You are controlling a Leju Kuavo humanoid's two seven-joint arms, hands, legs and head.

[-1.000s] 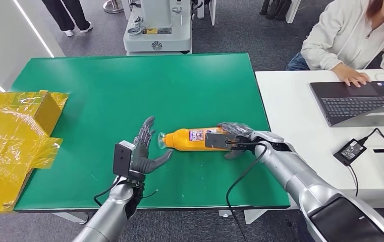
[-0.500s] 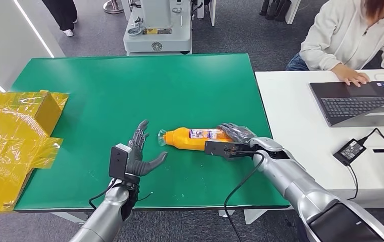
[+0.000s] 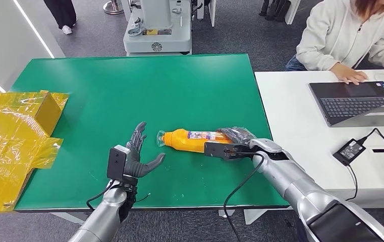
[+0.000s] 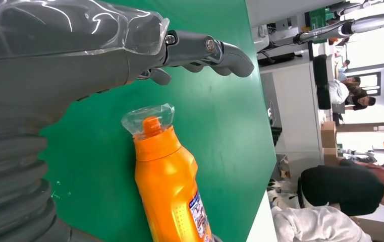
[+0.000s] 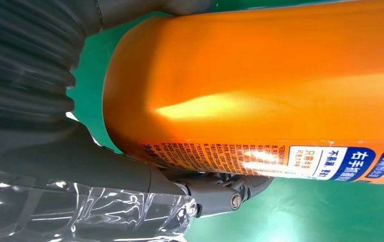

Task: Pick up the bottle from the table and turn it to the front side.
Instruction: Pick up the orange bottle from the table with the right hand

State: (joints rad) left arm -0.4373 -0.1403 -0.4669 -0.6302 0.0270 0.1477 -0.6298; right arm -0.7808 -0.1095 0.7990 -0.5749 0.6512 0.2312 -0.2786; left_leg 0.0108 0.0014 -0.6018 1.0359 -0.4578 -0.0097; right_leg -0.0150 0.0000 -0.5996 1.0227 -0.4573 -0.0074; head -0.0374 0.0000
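Lying on its side low and centre on the green table (image 3: 104, 80), orange bottle (image 3: 192, 140), clear-capped neck pointing frame-left. Clamped round its base end, right hand (image 3: 236, 136), fingers wrapped over the top. Hovered just left of the cap, left hand (image 3: 138, 156), fingers spread, holding nothing. Sat at frame left, yellow box (image 3: 13, 136); upper right, person (image 3: 346, 40) at laptop (image 3: 356, 101).

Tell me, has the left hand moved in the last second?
Only slightly. Judged against the green table's near edge, the left hand has stayed almost in place beside the orange bottle's cap, fingers spread, holding nothing.
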